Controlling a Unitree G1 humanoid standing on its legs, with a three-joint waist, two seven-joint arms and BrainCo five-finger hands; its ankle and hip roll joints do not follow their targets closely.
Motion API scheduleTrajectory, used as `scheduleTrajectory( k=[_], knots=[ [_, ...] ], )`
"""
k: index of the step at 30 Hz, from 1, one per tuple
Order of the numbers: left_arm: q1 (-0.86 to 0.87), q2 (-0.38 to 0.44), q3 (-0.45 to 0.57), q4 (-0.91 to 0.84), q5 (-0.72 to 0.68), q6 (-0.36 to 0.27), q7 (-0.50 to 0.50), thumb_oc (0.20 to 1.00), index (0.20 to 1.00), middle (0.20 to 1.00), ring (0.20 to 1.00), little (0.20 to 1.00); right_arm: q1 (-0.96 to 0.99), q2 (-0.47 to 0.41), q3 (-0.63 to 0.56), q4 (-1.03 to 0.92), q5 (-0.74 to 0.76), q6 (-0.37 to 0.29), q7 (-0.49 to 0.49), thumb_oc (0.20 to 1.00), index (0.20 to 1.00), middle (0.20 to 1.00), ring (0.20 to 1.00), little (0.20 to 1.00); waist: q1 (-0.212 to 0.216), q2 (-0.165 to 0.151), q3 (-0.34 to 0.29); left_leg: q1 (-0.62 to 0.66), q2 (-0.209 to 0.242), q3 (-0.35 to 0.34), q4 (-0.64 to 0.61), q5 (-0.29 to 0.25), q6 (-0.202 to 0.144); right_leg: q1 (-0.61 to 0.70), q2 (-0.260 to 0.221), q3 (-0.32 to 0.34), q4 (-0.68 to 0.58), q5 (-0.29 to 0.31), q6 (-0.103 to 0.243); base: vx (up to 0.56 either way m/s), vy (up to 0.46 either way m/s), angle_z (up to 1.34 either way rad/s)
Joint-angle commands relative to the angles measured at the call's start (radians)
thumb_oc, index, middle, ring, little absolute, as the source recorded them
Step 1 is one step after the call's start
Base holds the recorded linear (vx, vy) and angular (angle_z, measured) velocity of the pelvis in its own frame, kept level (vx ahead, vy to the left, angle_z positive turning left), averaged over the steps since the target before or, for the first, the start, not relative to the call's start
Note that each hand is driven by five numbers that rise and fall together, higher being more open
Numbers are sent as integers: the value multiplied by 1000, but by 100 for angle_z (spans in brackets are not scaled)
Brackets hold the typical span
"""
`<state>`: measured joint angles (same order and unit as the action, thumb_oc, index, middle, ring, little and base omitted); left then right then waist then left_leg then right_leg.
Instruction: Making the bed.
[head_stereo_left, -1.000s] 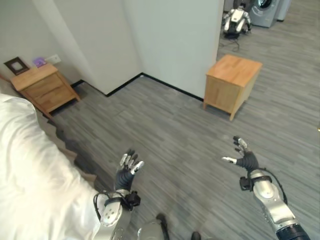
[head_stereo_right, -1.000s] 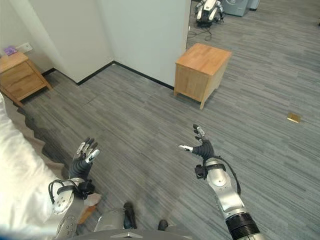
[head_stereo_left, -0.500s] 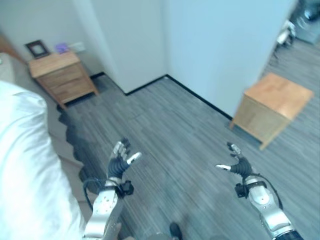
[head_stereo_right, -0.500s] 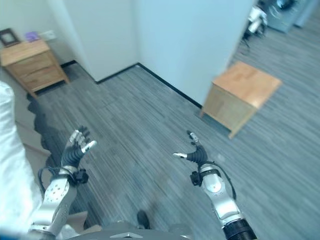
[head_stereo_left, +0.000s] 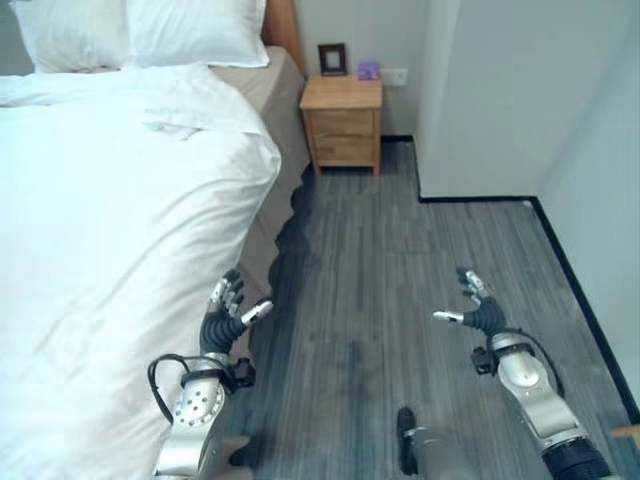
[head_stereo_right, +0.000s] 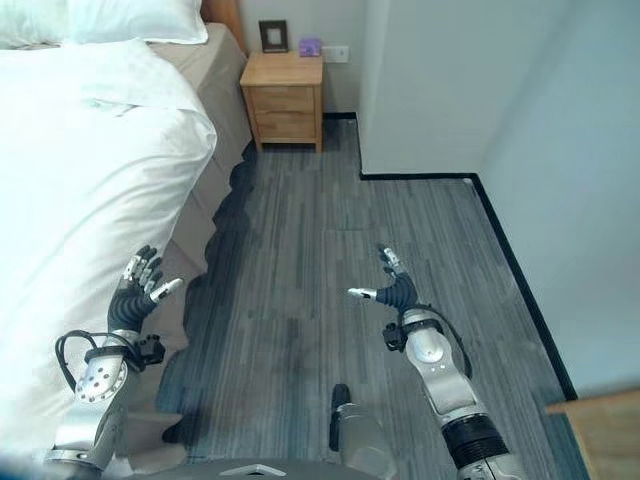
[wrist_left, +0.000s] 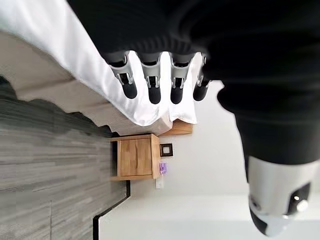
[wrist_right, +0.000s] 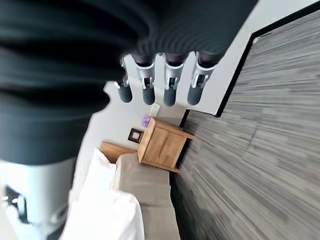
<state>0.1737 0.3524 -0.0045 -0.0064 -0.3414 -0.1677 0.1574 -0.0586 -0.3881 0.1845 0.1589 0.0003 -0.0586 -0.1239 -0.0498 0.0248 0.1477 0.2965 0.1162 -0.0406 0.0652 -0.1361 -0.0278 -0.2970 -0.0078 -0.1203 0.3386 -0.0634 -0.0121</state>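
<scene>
Both robot hands hang spread and empty — left robot hand (head_stereo_left: 228, 318) beside the duvet (head_stereo_left: 120, 230), right robot hand (head_stereo_left: 478, 312) over floor. I'd pinch the hanging edge first.

Each robot hand, left (head_stereo_left: 228, 318) and right (head_stereo_left: 478, 314), has silver fingers with dark tips and a dark ribbed cover over its back and wrist; the forearms are silver-grey.

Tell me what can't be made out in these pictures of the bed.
- Bed: far side cut off by the left eye view's edge.
- Picture frame on the nightstand: too small to read its contents.
- Purple item beside it: too small to identify.
</scene>
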Motion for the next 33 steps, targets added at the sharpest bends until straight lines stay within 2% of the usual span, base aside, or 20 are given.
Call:
scheduleTrajectory(
  k=[1, 2, 3, 4, 5, 6, 7, 8, 9, 10, 11, 13, 16, 17, 20, 22, 23, 24, 32, 33],
  knots=[
    [-37, 31, 43, -34, -17, -75, 25, 1000, 1000, 1000, 1000, 1000, -1, 0, 3, -43, -10, -49, -17, 1000, 1000, 1000, 1000, 1000, -56, -36, 3, -72, -144, 26, 105, 12, -38, 210, -82, 23, -415, 175, 135, 354, -134, -2],
    [-61, 36, 38, -29, -58, -86, 32, 1000, 1000, 1000, 1000, 1000, -18, -25, -11, -43, -7, -46, -34, 1000, 1000, 1000, 1000, 1000, -44, -49, 22, -185, -116, 78, 335, 106, -101, 272, -96, -2, -413, 142, 101, 221, -105, 7],
    [-62, 37, 38, -28, -58, -87, 32, 1000, 1000, 1000, 1000, 1000, -19, -25, -11, -43, -7, -46, -34, 1000, 1000, 1000, 1000, 1000, -46, -52, 20, -192, -120, 77, 337, 109, -101, 268, -100, -3, -413, 144, 101, 305, -143, 25],
    [-62, 37, 38, -27, -72, -89, 27, 1000, 1000, 1000, 1000, 1000, -18, -30, -17, -45, -5, -45, -37, 1000, 1000, 1000, 1000, 1000, -43, -66, 24, -236, -99, 125, 397, 117, -98, 286, -110, -9, -413, 131, 90, 277, -103, 48],
    [-63, 42, 43, -30, -85, -82, 21, 1000, 1000, 1000, 1000, 1000, -9, -44, -30, -44, -8, -44, -39, 1000, 1000, 1000, 1000, 1000, -43, -89, 27, -272, -2, 254, 365, 109, -71, 327, -132, -46, -422, 104, 85, 353, -100, 37],
    [-60, 42, 44, -27, -90, -77, 13, 1000, 1000, 1000, 1000, 1000, -2, -53, -36, -50, -9, -42, -36, 1000, 1000, 1000, 1000, 1000, -45, -92, 24, -280, 24, 295, 306, 93, -57, 337, -140, -60, -426, 91, 93, 289, -57, 36],
    [-59, 42, 44, -27, -90, -77, 13, 1000, 1000, 1000, 1000, 1000, -1, -53, -36, -51, -9, -42, -36, 1000, 1000, 1000, 1000, 1000, -42, -93, 24, -273, 21, 299, 299, 94, -56, 339, -142, -58, -426, 90, 94, 286, 82, 42],
    [-25, 47, 57, -61, -66, -63, 1, 1000, 1000, 1000, 1000, 1000, 13, -67, -46, -65, -13, -39, -31, 1000, 1000, 1000, 1000, 1000, -30, -85, 26, -293, 5, 325, 142, 74, -49, 362, -145, -69, -426, 70, 113, 307, 137, 53],
    [-2, 40, 69, -86, -59, -63, -11, 1000, 1000, 1000, 1000, 1000, 16, -74, -55, -78, -14, -40, -24, 1000, 1000, 1000, 1000, 1000, -22, -71, 27, -294, 1, 310, 43, 110, -58, 372, -140, -67, -426, 60, 122, 293, 132, 30],
    [-1, 39, 70, -88, -59, -62, -11, 1000, 1000, 1000, 1000, 1000, 17, -74, -55, -79, -14, -40, -24, 1000, 1000, 1000, 1000, 1000, -23, -72, 26, -291, -2, 311, 32, 119, -57, 369, -142, -67, -426, 62, 122, 226, 186, -20],
    [25, 26, 86, -118, -51, -64, -19, 1000, 1000, 1000, 1000, 1000, 19, -74, -68, -85, -12, -45, -20, 1000, 1000, 1000, 1000, 1000, -12, -51, 29, -322, 28, 301, -66, 204, -78, 391, -145, -74, -426, 43, 129, 220, 192, -29],
    [41, 15, 91, -131, -51, -65, -25, 1000, 1000, 1000, 1000, 1000, 26, -79, -83, -94, -14, -46, -19, 1000, 1000, 1000, 1000, 1000, -12, -42, 29, -326, 46, 324, -114, 239, -82, 418, -149, -84, -426, 24, 132, 249, 220, -18],
    [62, 10, 93, -131, -41, -59, -32, 1000, 1000, 1000, 1000, 1000, 30, -81, -87, -104, -27, -48, -15, 1000, 1000, 1000, 1000, 1000, -10, -33, 20, -292, 44, 330, -148, 224, -75, 434, -153, -83, -426, 18, 139, 191, 177, -2],
    [71, 20, 92, -131, -18, -50, -36, 1000, 1000, 1000, 1000, 1000, 29, -74, -92, -115, -36, -49, -14, 1000, 1000, 1000, 1000, 1000, -9, -40, 8, -265, 29, 322, -152, 206, -65, 450, -164, -82, -410, 18, 147, 179, 176, -27],
    [69, 41, 94, -137, -6, -40, -27, 1000, 1000, 1000, 1000, 1000, 14, -52, -86, -120, -38, -50, -18, 1000, 1000, 1000, 1000, 1000, -4, -49, 14, -237, 20, 344, -153, 180, -39, 397, -181, -66, -260, 10, 156, 118, 171, -13],
    [68, 49, 99, -144, -2, -40, -25, 1000, 1000, 1000, 1000, 1000, 8, -45, -85, -123, -41, -48, -20, 1000, 1000, 1000, 1000, 1000, -1, -53, 19, -225, 19, 361, -153, 168, -33, 365, -189, -60, -211, 13, 163, 51, 60, -15],
    [63, 52, 110, -153, -5, -47, -15, 1000, 1000, 1000, 1000, 1000, -19, -23, -78, -116, -29, -49, -29, 1000, 1000, 1000, 1000, 1000, 6, -56, 21, -204, 25, 403, -153, 150, -31, 322, -237, -119, -201, 69, 181, 84, 32, -20],
    [62, 53, 111, -154, -12, -47, -13, 1000, 1000, 1000, 1000, 1000, -29, -19, -72, -117, -27, -49, -28, 1000, 1000, 1000, 1000, 1000, 8, -57, 19, -196, 27, 419, -153, 144, -33, 305, -247, -145, -227, 78, 182, 84, -12, -37],
    [105, 19, 110, -168, -40, -66, -27, 1000, 1000, 1000, 1000, 1000, 3, -2, -80, -126, 20, -68, -35, 1000, 1000, 1000, 1000, 1000, 7, -61, -6, -168, 27, 424, -153, 135, -43, 352, -233, -127, -384, 106, 183, 66, -40, -15],
    [-314, 208, -39, 262, 152, 42, -22, 1000, 1000, 1000, 1000, 1000, 22, -198, -231, 241, 89, 34, -32, 1000, 1000, 1000, 1000, 1000, 6, -60, 18, -244, -74, 158, -153, 75, -16, 240, -129, -32, -273, 25, 178, 79, -34, 17]
  ],
)
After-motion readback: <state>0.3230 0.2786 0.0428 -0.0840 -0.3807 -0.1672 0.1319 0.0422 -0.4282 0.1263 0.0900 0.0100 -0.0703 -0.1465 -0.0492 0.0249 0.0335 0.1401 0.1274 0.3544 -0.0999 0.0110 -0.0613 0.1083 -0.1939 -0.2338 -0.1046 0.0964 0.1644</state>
